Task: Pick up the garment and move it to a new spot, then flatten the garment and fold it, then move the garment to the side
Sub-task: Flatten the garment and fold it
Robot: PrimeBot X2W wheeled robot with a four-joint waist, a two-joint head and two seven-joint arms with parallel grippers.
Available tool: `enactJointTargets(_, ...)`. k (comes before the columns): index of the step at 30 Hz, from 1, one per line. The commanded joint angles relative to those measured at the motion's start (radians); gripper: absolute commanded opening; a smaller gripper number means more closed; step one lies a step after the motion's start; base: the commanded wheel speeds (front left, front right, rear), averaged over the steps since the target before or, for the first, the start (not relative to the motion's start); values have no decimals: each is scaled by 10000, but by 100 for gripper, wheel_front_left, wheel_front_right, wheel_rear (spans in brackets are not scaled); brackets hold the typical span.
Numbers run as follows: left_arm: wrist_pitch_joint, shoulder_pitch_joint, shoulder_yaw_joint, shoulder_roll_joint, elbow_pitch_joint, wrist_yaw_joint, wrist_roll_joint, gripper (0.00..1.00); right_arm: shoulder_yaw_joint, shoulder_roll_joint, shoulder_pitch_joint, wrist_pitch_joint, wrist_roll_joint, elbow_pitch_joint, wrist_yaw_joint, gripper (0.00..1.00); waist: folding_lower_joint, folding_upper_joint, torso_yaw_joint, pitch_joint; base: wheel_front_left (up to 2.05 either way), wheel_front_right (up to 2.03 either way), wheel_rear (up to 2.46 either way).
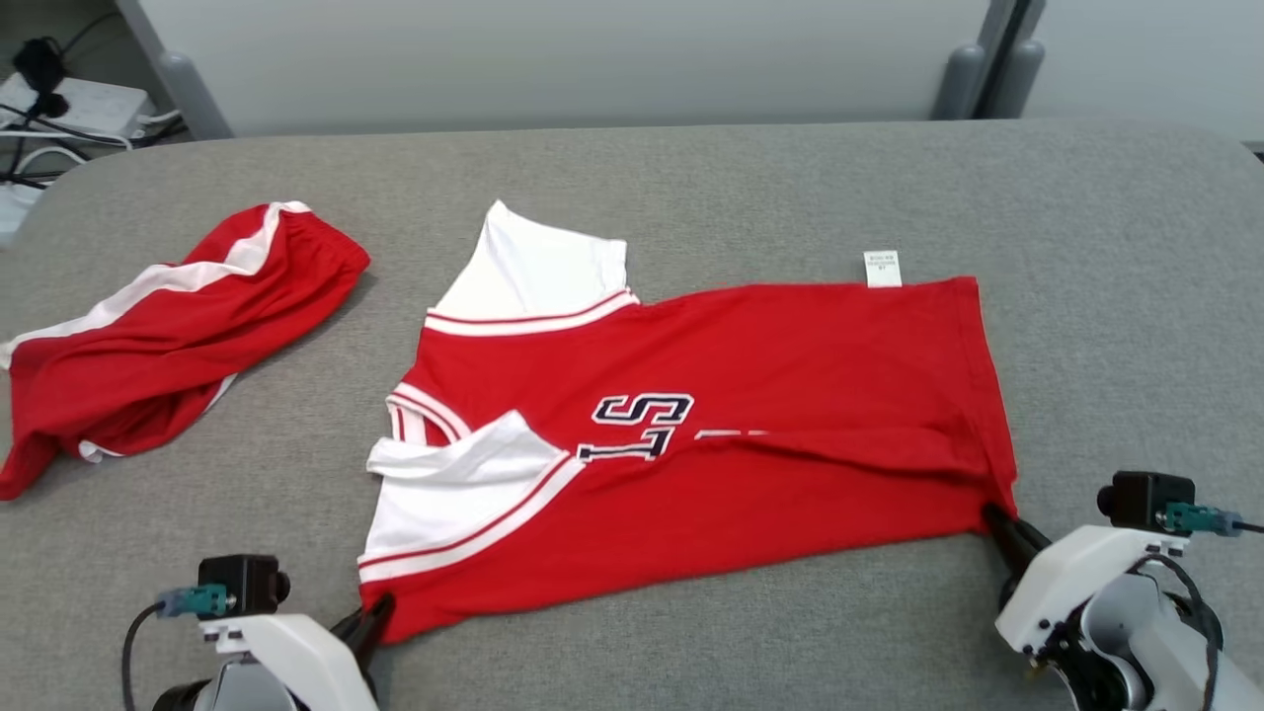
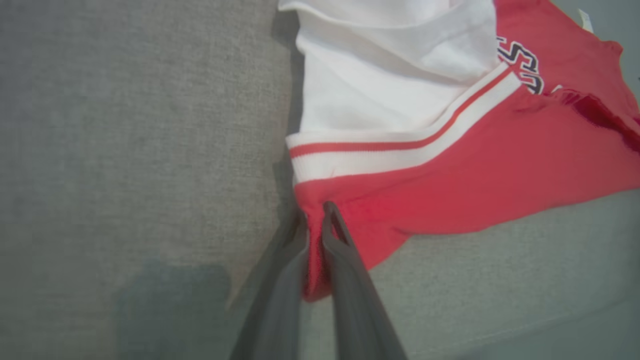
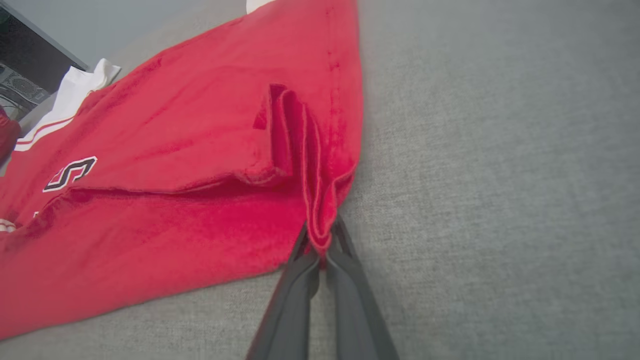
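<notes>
Left gripper (image 2: 314,217) and right gripper (image 3: 321,236) pinch garment's (image 1: 790,395) near corners, seemingly unlifted.

Grey woven worktop (image 1: 750,188), rounded at the far corners. On its left part, crumpled red shorts (image 1: 168,346) with white side stripes. Past the far left corner, white power strip (image 1: 74,104), black plug (image 1: 41,64), loose cables (image 1: 39,158). Behind, pale wall panels (image 1: 553,59) and grey posts (image 1: 960,84).

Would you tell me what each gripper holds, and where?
Both hold the red jersey: left gripper pinches its near sleeve-side corner, right gripper its near hem corner.
</notes>
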Motion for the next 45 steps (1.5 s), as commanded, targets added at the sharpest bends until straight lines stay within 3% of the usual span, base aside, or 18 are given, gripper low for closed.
enactJointTargets(1, 4, 94, 502, 552, -476, 240, -139, 0, 106, -331, 384, 237, 227, -568, -2, 0, 0, 0, 157, -90, 0, 0, 0)
enactJointTargets(9, -13, 912, 731, 855, -1649, 835, -253, 0, -527, -904, 1711, 955, 654, -1788, -2, 0, 0, 0, 367, -166, 0, 0, 0)
enactJointTargets(15, 16, 1438, 840, 971, -2239, 1177, -377, 0, -1345, -713, 2961, 1554, 635, -2806, -2, 0, 0, 0, 336, -213, 0, 0, 0)
enactJointTargets(16, -2, 1497, 856, 977, -2285, 1210, -390, 0, -1433, -661, 3043, 1542, 555, -2986, -2, 5, 0, 0, 295, -205, 0, 0, 0)
enactJointTargets(17, -1, 1548, 874, 960, -2309, 1242, -429, 0, -1498, -620, 3120, 1533, 449, -3143, -2, 76, 0, 0, 270, -200, 0, 0, 0)
enactJointTargets(18, 18, 1596, 881, 944, -2311, 1287, -460, 22, -1559, -564, 3193, 1551, 373, -3281, -2, 100, 0, 0, 244, -201, 0, 0, 0)
enactJointTargets(19, -72, 1618, 897, 963, -2328, 1367, -387, 100, -1661, -507, 3257, 1516, 308, -3411, -2, 100, 0, 0, 219, -202, 0, 0, 0)
enactJointTargets(25, -563, 1798, 1036, 850, -2446, 1843, -184, 100, -2372, -191, 3605, 1153, -411, -3876, -2, 100, 0, 0, 171, -247, 0, 0, 0)
enactJointTargets(29, -1287, 1893, 1272, 866, -2758, 2077, 85, 100, -2825, -73, 3827, 546, -1470, -4209, -2, 100, 0, 0, 170, -280, 0, 0, 0)
enactJointTargets(38, -2787, 1902, 1645, 1040, -3984, 2817, 1068, 100, -4012, 814, 4174, -727, -3219, -5376, -2, 100, 0, 0, 22, -403, 0, 0, 0)
enactJointTargets(45, -2486, 1279, 1271, 1322, -4714, 3084, 1742, 100, -4407, 1351, 4090, -1004, -4130, -5836, -2, 100, 0, 0, -291, -493, 0, 0, 0)
